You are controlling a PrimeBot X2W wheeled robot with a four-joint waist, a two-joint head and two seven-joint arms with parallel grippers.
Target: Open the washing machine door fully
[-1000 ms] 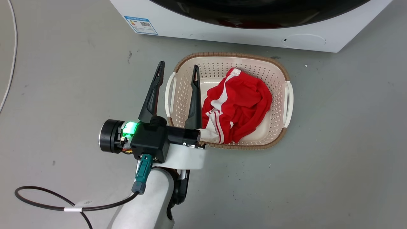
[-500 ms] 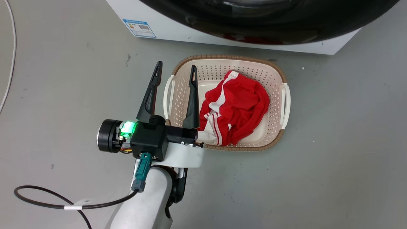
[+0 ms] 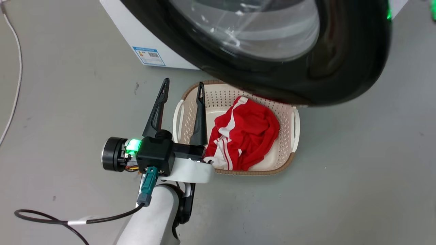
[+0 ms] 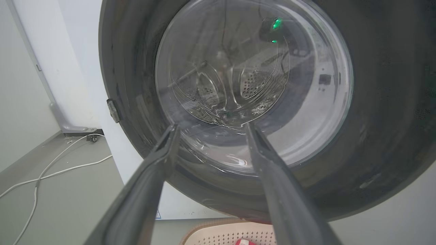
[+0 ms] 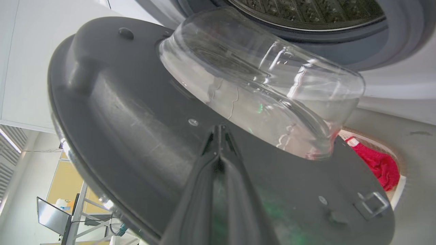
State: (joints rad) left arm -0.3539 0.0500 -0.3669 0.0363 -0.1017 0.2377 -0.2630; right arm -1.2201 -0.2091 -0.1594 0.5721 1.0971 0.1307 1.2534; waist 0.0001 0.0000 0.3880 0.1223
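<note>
The washing machine door (image 3: 340, 68), glossy black with a bulging clear glass window, stands swung out from the white machine (image 3: 136, 37) and overhangs the basket's far edge. My left gripper (image 3: 183, 81) hovers open and holds nothing, below the door and over the basket's left side. In the left wrist view its fingers (image 4: 211, 125) point at the door's outer face (image 4: 374, 102). In the right wrist view my right gripper (image 5: 219, 128) is shut, its tips at the door's dark inner face (image 5: 129, 112) beside the glass bowl (image 5: 259, 85). The steel drum (image 5: 306, 10) shows behind.
A beige perforated laundry basket (image 3: 180, 114) holding a red and white garment (image 3: 248, 136) sits on the grey floor in front of the machine. A black cable (image 3: 41, 217) trails from my left arm. A white cable (image 3: 17, 68) runs along the floor at far left.
The door has swung out towards me and now covers the basket's far rim. The head camera has shifted. My left gripper stays open over the basket's left side.
</note>
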